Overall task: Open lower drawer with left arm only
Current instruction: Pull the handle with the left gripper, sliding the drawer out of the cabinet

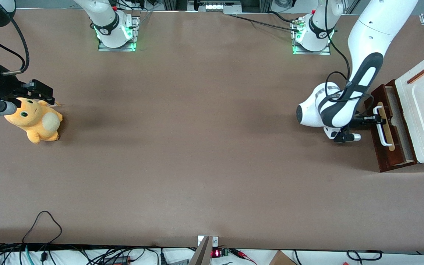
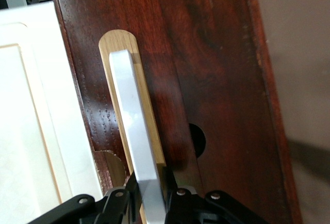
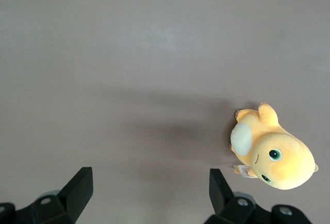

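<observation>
While clamped on the white bar handle (image 1: 381,127), hand (image 1: 374,119) before the part-open lower drawer (image 1: 390,129).

Left arm (image 1: 363,48): glossy white jointed shell, black inlaid panels, looped black cable; black two-finger gripper (image 1: 375,119) with silver screws.

The lower drawer (image 1: 390,127) is dark reddish-brown wood and stands partly pulled out from under the white cabinet at the working arm's end of the table, showing a band of pale wood inside. Its front carries a white bar handle (image 2: 136,136) on a pale wood strip. The left arm (image 1: 348,99), glossy white with black panels, reaches down to it, and its gripper (image 1: 375,119) closes around the handle.
</observation>
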Action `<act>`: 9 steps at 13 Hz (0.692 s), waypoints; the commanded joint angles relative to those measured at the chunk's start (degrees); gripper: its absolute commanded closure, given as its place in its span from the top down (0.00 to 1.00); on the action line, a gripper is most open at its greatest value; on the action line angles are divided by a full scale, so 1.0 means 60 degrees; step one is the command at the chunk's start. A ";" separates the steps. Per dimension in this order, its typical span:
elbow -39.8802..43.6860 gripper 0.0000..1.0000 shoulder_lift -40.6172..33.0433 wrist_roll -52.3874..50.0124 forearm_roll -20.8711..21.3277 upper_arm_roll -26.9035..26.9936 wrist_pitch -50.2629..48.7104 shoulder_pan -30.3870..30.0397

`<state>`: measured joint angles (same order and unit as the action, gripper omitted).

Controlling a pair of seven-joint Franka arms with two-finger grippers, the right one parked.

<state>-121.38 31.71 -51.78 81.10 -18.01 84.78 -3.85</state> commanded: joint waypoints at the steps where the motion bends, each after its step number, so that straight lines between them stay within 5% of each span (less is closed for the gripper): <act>1: 0.0323 0.01 -0.0114 0.0515 0.0239 -0.0352 0.0328 0.0437; 9: 0.0499 0.01 -0.0129 0.0559 0.0034 -0.0616 0.0386 0.0686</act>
<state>-121.35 31.34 -51.80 79.94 -19.75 84.58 -2.35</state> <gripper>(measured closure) 0.793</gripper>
